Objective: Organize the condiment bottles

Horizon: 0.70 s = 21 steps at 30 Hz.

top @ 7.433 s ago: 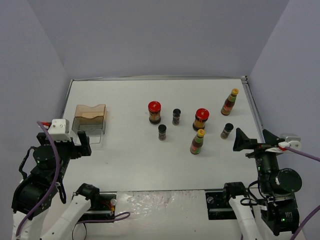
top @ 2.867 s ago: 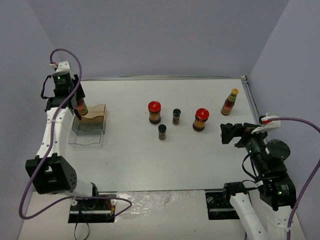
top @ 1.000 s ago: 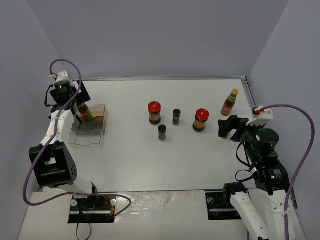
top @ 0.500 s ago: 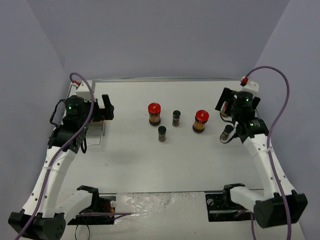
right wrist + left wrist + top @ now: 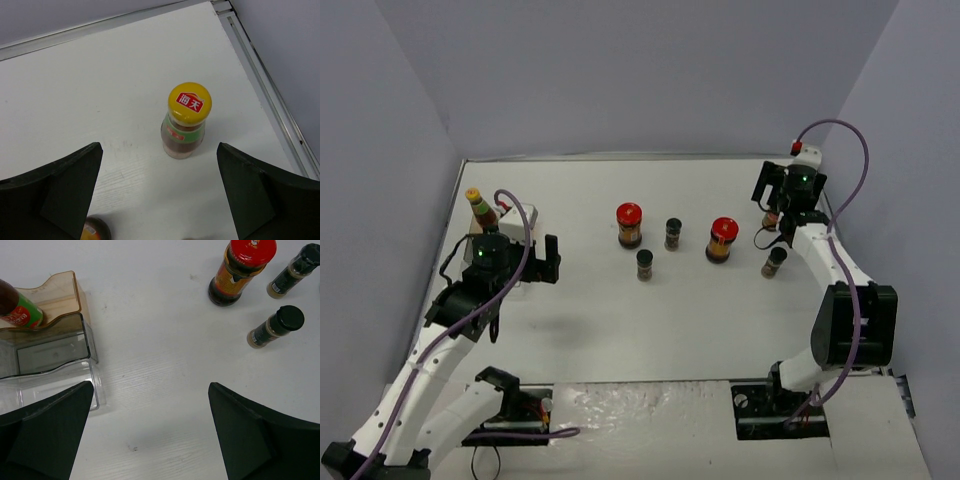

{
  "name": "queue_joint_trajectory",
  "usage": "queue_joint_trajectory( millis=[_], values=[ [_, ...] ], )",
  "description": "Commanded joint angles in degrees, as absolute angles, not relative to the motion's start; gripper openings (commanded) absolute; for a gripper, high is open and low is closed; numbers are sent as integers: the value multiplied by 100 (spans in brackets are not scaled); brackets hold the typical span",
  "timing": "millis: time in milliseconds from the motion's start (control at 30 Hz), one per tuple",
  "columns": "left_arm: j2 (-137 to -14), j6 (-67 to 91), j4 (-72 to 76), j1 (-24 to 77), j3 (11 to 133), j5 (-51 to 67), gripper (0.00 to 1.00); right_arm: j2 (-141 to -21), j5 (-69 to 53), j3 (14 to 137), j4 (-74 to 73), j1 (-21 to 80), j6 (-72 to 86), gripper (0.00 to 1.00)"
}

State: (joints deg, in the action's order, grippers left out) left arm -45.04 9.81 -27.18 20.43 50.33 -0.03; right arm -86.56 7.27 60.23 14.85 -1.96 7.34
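Observation:
One yellow-capped sauce bottle [image 5: 480, 210] [image 5: 17, 307] stands in the brownish clear rack [image 5: 50, 340] at the far left. My left gripper [image 5: 538, 268] [image 5: 150, 435] hangs open over bare table to the right of the rack. Two red-lidded jars [image 5: 629, 225] [image 5: 722, 240] and three black-capped spice jars [image 5: 673, 234] [image 5: 645, 264] [image 5: 775, 262] stand mid-table. My right gripper [image 5: 767, 190] [image 5: 157, 200] is open above the second sauce bottle [image 5: 187, 120] [image 5: 772, 222], which stands upright beyond its fingertips, untouched.
A raised metal rail [image 5: 265, 85] runs along the table's right edge, close to the second sauce bottle. Grey walls enclose the back and both sides. The rack's front compartment [image 5: 45, 375] holds nothing.
My left gripper has pulled back from the rack toward the near side, leaving the sauce bottle in it. My right arm has left a spice jar standing and swung to the far-right sauce bottle.

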Motion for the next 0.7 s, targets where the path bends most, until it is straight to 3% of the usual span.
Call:
queue_joint_trajectory(
  millis=[0, 367, 667],
  values=[
    [-4578, 871, -2416, 2176, 5204, -263, 97, -8826, 351, 5835, 2901, -486, 510, 92],
    [-4747, 844, -2426, 2241, 5203, -343, 97, -9213, -590, 5440, 3824, -863, 158, 84],
    [-4854, 844, -2417, 2241, 5203, -352, 97, -9591, -899, 5458, 4090, -1038, 193, 67]
  ],
)
